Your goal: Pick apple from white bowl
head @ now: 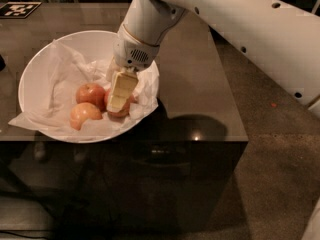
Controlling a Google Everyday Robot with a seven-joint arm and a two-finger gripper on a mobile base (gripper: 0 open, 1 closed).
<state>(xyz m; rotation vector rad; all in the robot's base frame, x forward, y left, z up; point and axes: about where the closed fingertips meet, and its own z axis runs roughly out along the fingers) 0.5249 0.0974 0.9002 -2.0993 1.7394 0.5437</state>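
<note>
Gripper (pixel 118 104) low in the right side of the white bowl (pixel 35 69), pointing down onto the apple (pixel 123 114), which lies directly beneath and partly behind it on crumpled paper (pixel 55 84); clamped or released, cannot tell.

The gripper (pixel 120 95) hangs inside the white bowl (pixel 45 59), at its right side, right over the apple (pixel 123 113). Just left of the gripper lies a second apple (pixel 90 93), with a third apple (pixel 82 115) before it. The bowl stands on the table (pixel 200 84).
</note>
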